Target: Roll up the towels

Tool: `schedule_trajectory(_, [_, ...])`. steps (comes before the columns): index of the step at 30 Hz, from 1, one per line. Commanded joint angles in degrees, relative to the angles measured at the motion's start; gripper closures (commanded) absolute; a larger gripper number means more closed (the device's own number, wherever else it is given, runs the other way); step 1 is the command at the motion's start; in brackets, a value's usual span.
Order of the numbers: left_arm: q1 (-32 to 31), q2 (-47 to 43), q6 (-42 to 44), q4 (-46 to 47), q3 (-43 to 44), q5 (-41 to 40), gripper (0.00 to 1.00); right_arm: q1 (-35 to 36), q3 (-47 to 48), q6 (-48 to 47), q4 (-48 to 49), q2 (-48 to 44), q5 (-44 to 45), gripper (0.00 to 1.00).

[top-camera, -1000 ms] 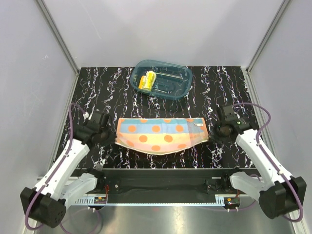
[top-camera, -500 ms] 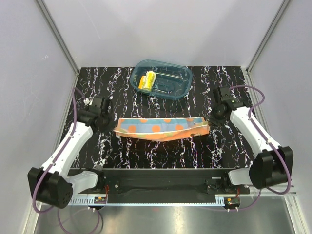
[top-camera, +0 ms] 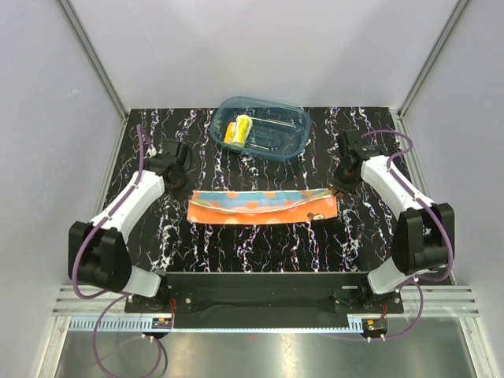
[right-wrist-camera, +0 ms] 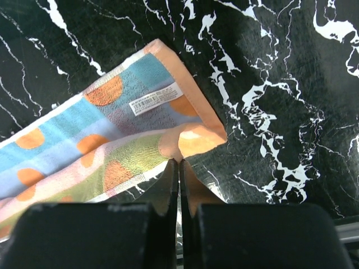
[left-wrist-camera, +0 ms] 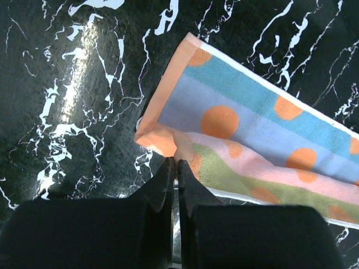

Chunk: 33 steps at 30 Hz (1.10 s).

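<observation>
The orange towel [top-camera: 262, 207] with orange dots and light-blue stripes lies across the middle of the table, its near edge lifted and folded toward the back. My left gripper [top-camera: 183, 183] is shut on its left near corner [left-wrist-camera: 175, 147]. My right gripper [top-camera: 340, 183] is shut on its right near corner [right-wrist-camera: 182, 143]. A white label [right-wrist-camera: 155, 99] shows on the towel's right end. The yellow towel [top-camera: 238, 131] lies rolled inside the teal tub [top-camera: 261, 128] at the back.
The teal translucent tub stands at the back centre of the black marbled table [top-camera: 370, 236]. Grey walls close in the left, right and back sides. Both arms reach far forward along the towel's ends.
Both grippers have carried the towel's near edge away from the arm bases toward the back. The towel has gone from spread flat to a narrow folded strip.
</observation>
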Motion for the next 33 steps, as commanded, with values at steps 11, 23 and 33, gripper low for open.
schedule_trajectory(11, [1.7, 9.4, 2.4, 3.6, 6.0, -1.5, 1.00, -2.9, 4.4, -1.9, 3.4, 7.6, -2.3, 1.00])
schedule_trajectory(23, [3.8, 19.2, 4.1, 4.3, 11.1, -0.7, 0.91, -4.4, 12.2, -1.8, 2.4, 18.3, -2.9, 0.95])
schedule_trajectory(33, [5.1, 18.7, 6.2, 1.3, 15.2, -3.6, 0.47, -5.1, 12.0, -1.6, 2.8, 17.1, -1.8, 0.37])
